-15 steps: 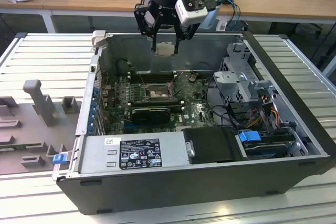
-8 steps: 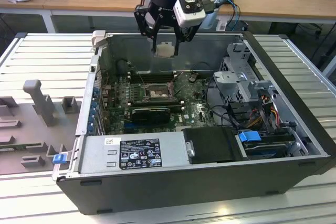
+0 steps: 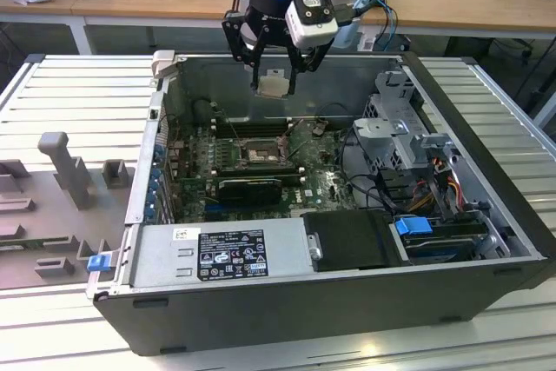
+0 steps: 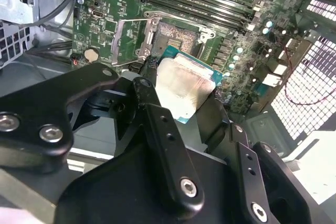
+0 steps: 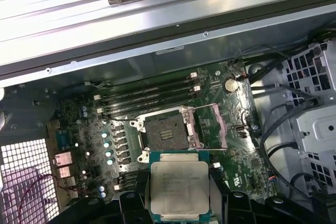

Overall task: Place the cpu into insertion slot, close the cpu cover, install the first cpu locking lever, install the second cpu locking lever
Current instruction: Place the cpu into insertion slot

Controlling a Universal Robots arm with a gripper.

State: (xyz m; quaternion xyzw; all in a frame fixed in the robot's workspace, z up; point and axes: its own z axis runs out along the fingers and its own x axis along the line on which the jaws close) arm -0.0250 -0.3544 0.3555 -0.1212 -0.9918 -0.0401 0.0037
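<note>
In the exterior view I am watching the gripper (image 3: 276,76) hanging above the far wall of the open computer case (image 3: 486,241). Its fingers are clamping the cpu (image 3: 274,85) between them. The chip is riding well above the green board (image 3: 326,184). The insertion slot (image 3: 259,155) is lying lower and nearer the camera, well apart from the chip, so the socket is sitting down and forward of the fingertips.

In the second wrist view I am seeing the black fingers (image 4: 145,95) pressing on opposite edges of the cpu (image 4: 181,90), whose pale metal top is showing dull smears and whose green edge is peeking out along one side. Past the chip the insertion slot (image 4: 176,36) is lying open with its contact field bare. The cpu cover (image 4: 116,43) is folded back beside it, not lying over it.

In the first wrist view I am looking straight along the fingers. The cpu (image 5: 178,186) is looking nearly square, silver-grey with faint print, and is held flat. Its edges are running about parallel to the rim of the insertion slot (image 5: 167,131). The socket is lying just past the chip's far edge in this picture, with the cpu cover (image 5: 221,128) swung open at its right side.
</note>
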